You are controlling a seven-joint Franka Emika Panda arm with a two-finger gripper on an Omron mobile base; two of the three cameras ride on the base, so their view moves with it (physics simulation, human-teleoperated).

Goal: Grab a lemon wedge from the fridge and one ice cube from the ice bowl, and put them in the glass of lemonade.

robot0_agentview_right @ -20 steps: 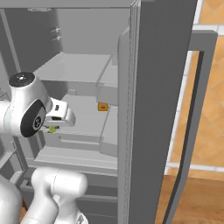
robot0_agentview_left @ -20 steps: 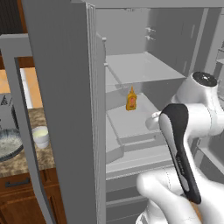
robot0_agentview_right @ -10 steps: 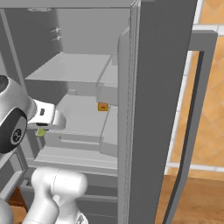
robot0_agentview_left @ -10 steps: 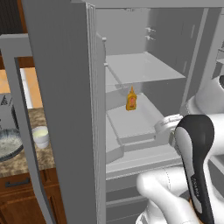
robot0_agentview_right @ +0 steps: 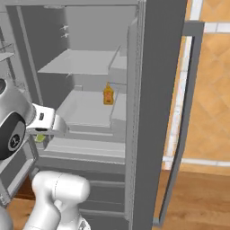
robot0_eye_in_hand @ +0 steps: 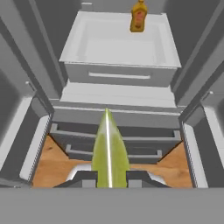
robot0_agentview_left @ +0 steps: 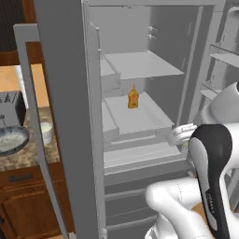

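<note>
The jaws are clamped on the lemon wedge (robot0_eye_in_hand: 109,151) — held in front of the open fridge (robot0_eye_in_hand: 120,72), above its lower drawers. A bottle (robot0_agentview_left: 133,98) stands inside; the ice bowl (robot0_agentview_left: 10,140) and glass (robot0_agentview_left: 45,130) sit on the worktop (robot0_agentview_left: 32,154).

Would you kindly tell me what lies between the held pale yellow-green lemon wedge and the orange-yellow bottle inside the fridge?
In the hand view, a white pull-out drawer lies between the lemon wedge and the bottle.
</note>
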